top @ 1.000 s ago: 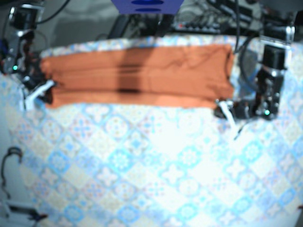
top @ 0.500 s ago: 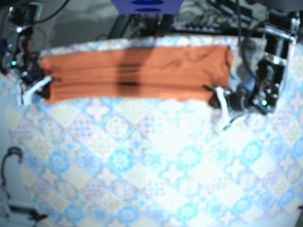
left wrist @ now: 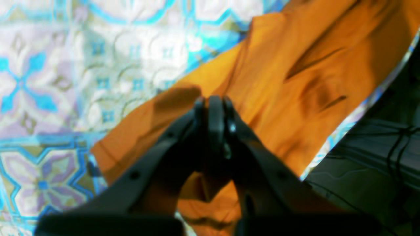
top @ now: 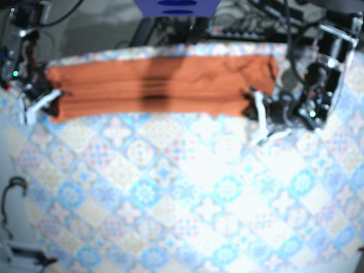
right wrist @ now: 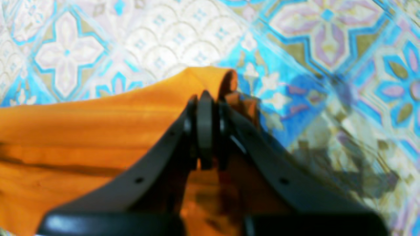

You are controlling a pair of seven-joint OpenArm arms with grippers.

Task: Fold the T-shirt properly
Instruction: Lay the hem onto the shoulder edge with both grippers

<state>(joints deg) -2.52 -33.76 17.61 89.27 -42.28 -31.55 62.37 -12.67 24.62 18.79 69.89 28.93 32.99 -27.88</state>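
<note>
1. Blue flower-pattern cloth covers the surface (top: pixel 187 199), and the orange T-shirt (top: pixel 159 85) lies as a long band along its far edge.
2. My left gripper (left wrist: pixel 213 103) is squeezed tight on the shirt's near edge at one end. My right gripper (right wrist: pixel 205 98) is squeezed tight on the near edge at the other end, where the cloth curls up at the tips.
3. A second ago the orange band was wider, and its near edge sat closer to me. Now that edge has moved toward the far side, and both grippers have gone with it.
4. I think this means the fold is on its way, with the near part carried over the rest.
5. Between the two grippers the near edge looks a bit wavy, so the fold line may not come out straight.
6. I judge the fold not done yet, since both ends are held up and not laid flat.
</note>
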